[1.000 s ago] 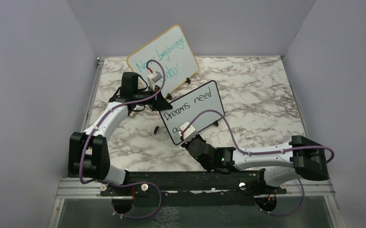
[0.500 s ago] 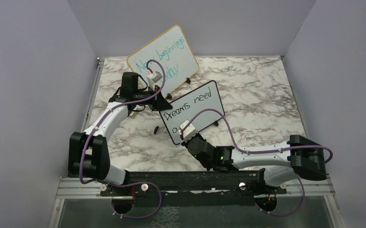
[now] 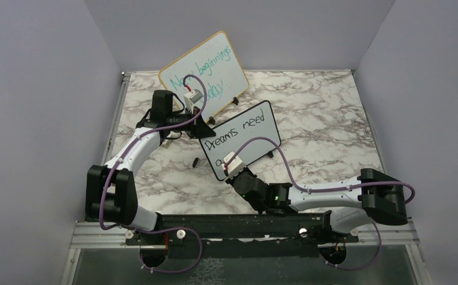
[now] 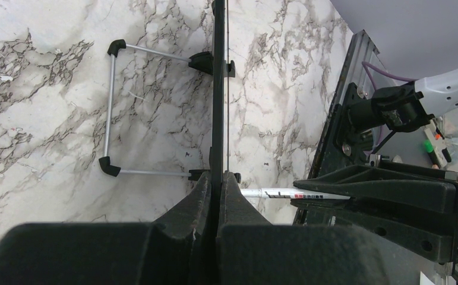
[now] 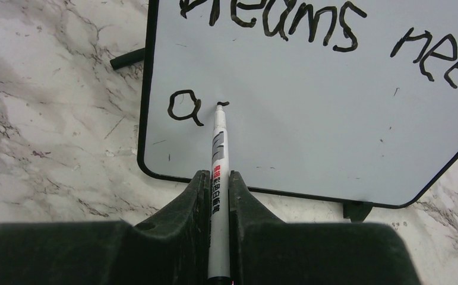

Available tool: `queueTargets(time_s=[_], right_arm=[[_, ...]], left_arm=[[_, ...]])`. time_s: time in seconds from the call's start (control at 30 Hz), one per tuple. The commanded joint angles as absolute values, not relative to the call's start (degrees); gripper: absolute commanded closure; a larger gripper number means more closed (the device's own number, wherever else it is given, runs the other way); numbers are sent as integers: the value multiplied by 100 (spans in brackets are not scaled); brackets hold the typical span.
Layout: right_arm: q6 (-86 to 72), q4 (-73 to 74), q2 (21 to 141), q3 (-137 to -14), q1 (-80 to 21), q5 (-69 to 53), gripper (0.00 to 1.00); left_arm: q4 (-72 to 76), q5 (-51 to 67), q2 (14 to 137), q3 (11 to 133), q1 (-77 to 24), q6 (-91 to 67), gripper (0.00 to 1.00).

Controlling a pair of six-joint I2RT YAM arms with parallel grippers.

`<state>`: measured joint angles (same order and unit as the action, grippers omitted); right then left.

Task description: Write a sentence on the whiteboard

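So the right gripper (image 5: 217, 177) has its jaws nearly closed, pinched on a white marker (image 5: 218, 142). The barrel sticks straight out between the fingers toward the top of the right wrist frame. The tip is touching the whiteboard (image 5: 333, 130), sitting on a tiny fresh stroke just right of a lone "a" in the board's lower left. The sentence (image 5: 309, 24) runs across the top of that frame, reading "Dreams" and then the start of "need", which gets cut off at the right edge. The left gripper (image 4: 217, 184) is fully closed on the board's edge. Its wrist view sees the board edge-on as a thin dark line running up the middle, with the wire stand (image 4: 110, 107) off to the left. In the top view the board sits propped up mid-table (image 3: 333, 119). The right arm lies low along the bottom, elbow at lower right and wrist at centre. The left arm climbs the left side and bends in to the board's upper left corner. A wood-framed board (image 3: 220, 74) with teal writing stands behind, and a small black cap-like piece (image 3: 196, 161) lies just left of the whiteboard.
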<state>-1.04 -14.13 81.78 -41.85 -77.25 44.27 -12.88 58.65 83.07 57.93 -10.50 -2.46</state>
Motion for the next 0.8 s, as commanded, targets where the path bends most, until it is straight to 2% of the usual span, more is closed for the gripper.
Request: queueTargets(time_s=[0.0,0.77], right_arm=[[-53,-1717,8271,-4330,-7708,4235,100],[-310,-1004,8162,-4140,-7708,4082,100]], left_arm=[[-1591,5704,8342,5810,-1037,-193,100],[-1591,5722,8360,5818,-1037,-185,100]])
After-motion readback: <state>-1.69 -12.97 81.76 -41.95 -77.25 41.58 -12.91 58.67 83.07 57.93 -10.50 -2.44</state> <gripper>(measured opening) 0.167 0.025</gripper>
